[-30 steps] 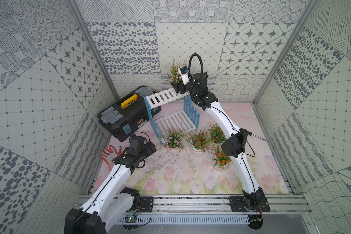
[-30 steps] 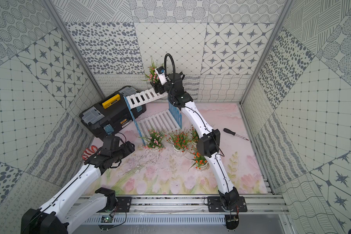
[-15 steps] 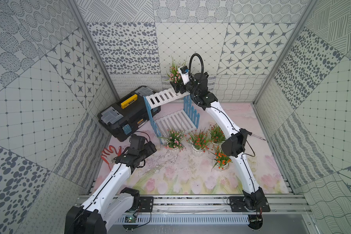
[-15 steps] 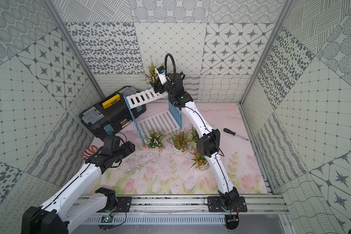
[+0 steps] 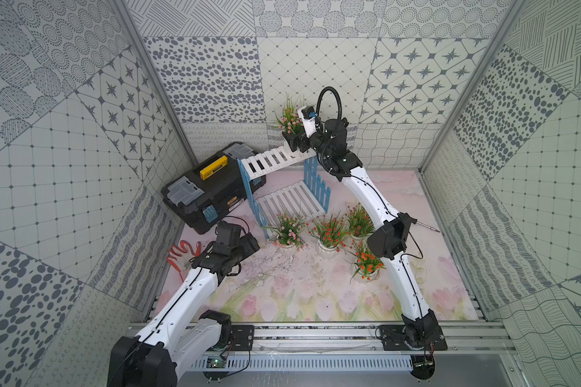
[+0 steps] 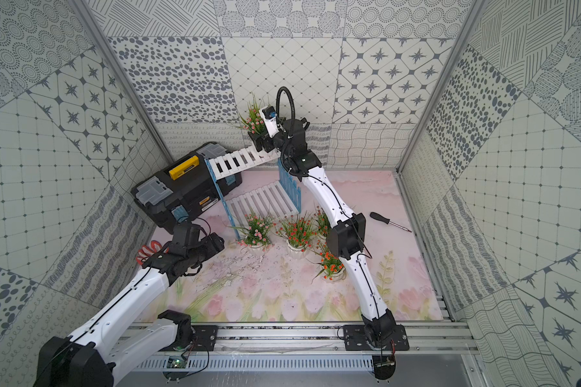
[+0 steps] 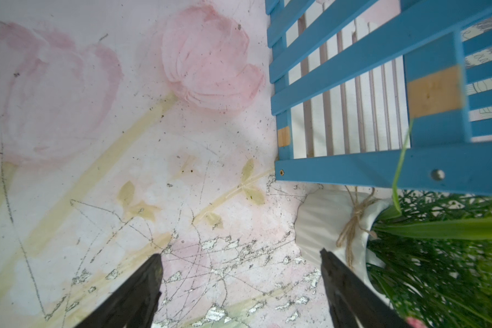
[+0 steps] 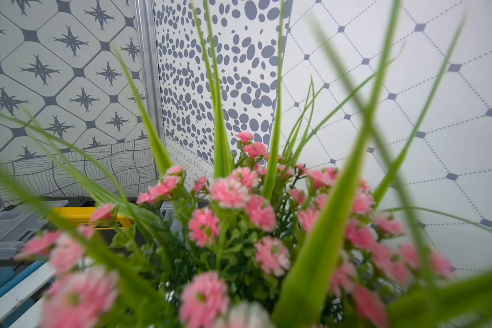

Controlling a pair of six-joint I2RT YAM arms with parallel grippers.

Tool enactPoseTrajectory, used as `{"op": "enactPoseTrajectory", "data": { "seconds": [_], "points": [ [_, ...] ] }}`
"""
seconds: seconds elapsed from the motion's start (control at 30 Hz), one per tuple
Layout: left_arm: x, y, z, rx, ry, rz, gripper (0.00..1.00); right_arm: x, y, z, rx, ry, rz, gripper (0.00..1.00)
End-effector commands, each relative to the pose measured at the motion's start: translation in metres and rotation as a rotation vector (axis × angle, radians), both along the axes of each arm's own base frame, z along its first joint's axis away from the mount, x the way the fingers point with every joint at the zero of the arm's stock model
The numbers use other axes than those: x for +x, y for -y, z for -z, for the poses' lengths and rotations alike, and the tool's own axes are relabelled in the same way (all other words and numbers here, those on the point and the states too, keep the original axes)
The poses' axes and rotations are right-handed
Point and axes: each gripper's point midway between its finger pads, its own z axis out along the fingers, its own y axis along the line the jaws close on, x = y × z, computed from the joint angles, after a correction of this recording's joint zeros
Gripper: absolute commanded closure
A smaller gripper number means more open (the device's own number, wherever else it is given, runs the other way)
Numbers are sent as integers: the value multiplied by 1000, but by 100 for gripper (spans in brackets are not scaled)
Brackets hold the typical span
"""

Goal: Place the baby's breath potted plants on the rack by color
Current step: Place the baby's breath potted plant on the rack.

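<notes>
The jaws of the left gripper (image 7: 239,255) were spread wide near a pink plant (image 7: 324,224), likely for grasping, while the right gripper (image 5: 294,145) was open at a second pink plant (image 5: 291,117) at the rack's (image 5: 265,162) top shelf, seemingly to group pinks.

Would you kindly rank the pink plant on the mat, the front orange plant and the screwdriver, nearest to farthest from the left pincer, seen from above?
From the left pincer, in a top view:
1. Pink plant on the mat, just beyond its tips.
2. Front orange plant, beside the right arm.
3. Screwdriver, far to the right.
</notes>
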Motion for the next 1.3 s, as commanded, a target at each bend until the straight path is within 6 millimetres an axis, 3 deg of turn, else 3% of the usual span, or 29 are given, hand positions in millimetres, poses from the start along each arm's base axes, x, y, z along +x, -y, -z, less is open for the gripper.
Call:
{"op": "enactPoseTrajectory", "data": {
  "seconds": [0.0, 0.27, 0.73, 1.13, 1.27],
  "points": [
    [9, 2, -10, 5, 44, 13, 12, -4, -2, -17, 48, 48, -35, 2],
    [9, 1, -10, 7, 47, 15, 12, -35, 9, -69, 104, 97, -91, 2],
    [6, 0, -10, 3, 51, 8, 12, -41, 18, -87, 135, 135, -109, 2],
    [7, 0, -13, 0, 66, 4, 11, -91, 45, -160, 225, 308, -138, 2],
    [6, -1, -16, 5, 71, 3, 11, -102, 62, -158, 190, 218, -74, 2]
  ]
}}
